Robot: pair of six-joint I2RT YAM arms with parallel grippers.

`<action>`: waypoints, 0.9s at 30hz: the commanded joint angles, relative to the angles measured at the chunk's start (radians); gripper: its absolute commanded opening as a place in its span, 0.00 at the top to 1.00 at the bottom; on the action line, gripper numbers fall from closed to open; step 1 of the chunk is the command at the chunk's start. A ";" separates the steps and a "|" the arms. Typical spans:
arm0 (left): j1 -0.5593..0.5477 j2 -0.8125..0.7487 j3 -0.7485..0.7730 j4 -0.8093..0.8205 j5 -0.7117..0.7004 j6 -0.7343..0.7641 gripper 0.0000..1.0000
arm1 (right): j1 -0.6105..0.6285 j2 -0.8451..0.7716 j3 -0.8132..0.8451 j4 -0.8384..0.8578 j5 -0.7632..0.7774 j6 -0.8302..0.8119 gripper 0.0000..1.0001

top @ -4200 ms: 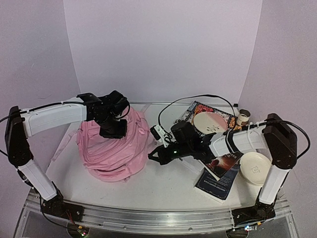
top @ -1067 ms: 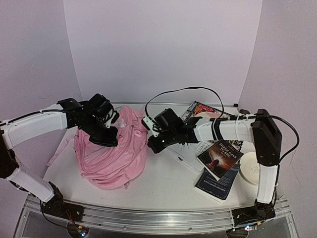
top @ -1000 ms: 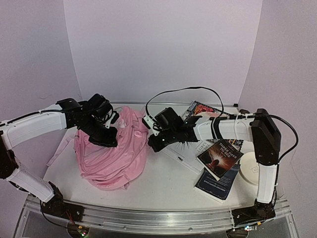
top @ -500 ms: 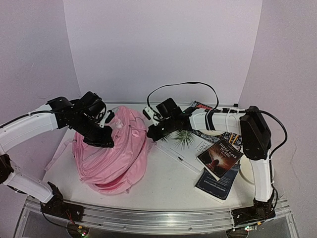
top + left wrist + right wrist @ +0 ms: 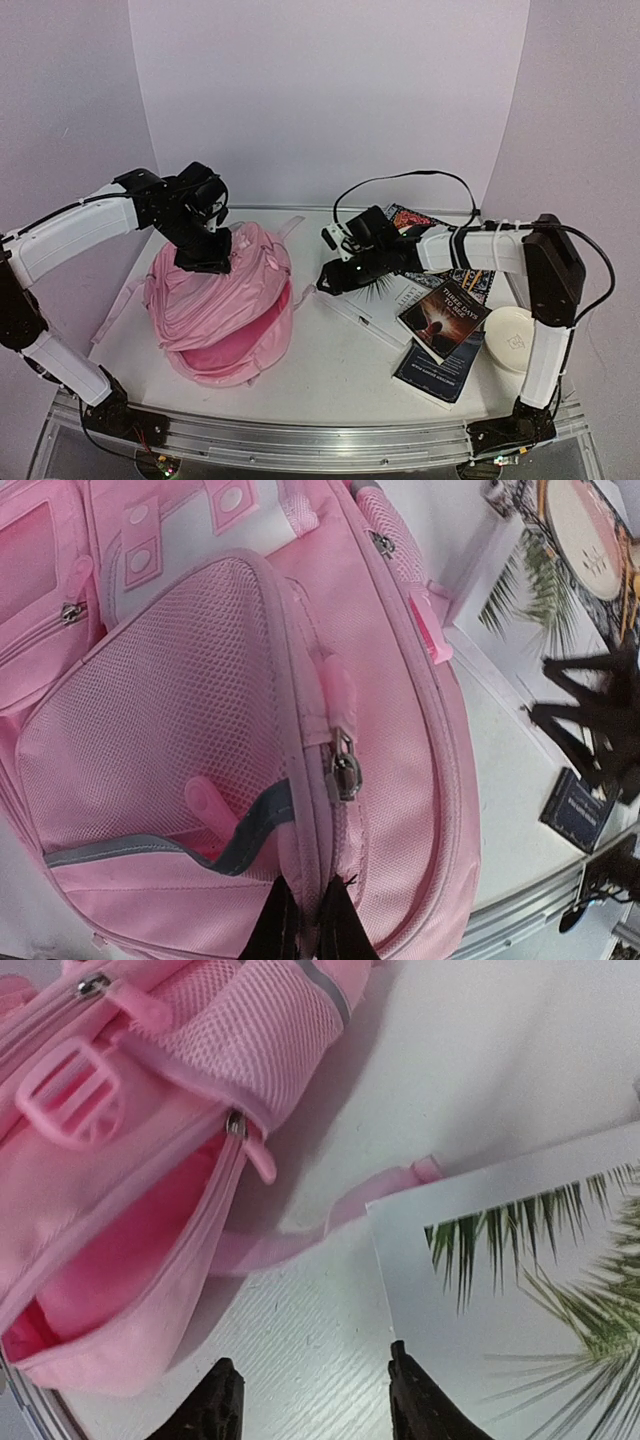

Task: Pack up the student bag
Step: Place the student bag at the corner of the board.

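Observation:
The student bag (image 5: 225,300) lies on the left of the table, pale pink, its main mouth gaping toward the near edge with darker pink lining (image 5: 235,350) showing. My left gripper (image 5: 207,262) is above the bag's top, shut on a fold of fabric by the zip seam (image 5: 305,920); a metal zip pull (image 5: 343,772) hangs just beyond the fingertips. My right gripper (image 5: 328,284) hovers over bare table just right of the bag, open with nothing between its fingers (image 5: 312,1385). The right wrist view shows the bag's open zip (image 5: 200,1210) and a strap (image 5: 330,1222).
A white book with a palm print (image 5: 385,297) (image 5: 520,1260) lies right under the right gripper's wrist. Further right lie a dark paperback (image 5: 445,312), a blue book (image 5: 435,372), a white round dish (image 5: 515,338) and a patterned book (image 5: 425,222) at the back.
My right gripper has opened, let go of the bag's right edge and drawn back to the right. The left gripper kept its hold and shifted up over the bag, whose mouth now gapes wider.

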 commanded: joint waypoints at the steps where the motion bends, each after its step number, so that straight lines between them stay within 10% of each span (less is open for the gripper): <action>1: 0.089 0.029 0.076 0.066 -0.129 -0.019 1.00 | 0.004 -0.165 -0.109 0.022 0.056 0.079 0.45; 14: 0.119 0.262 0.150 0.137 -0.153 0.048 0.93 | -0.003 -0.414 -0.354 -0.066 0.290 0.174 0.23; 27: 0.121 0.105 0.079 0.201 -0.136 0.029 0.10 | -0.214 -0.361 -0.279 -0.141 0.251 0.065 0.06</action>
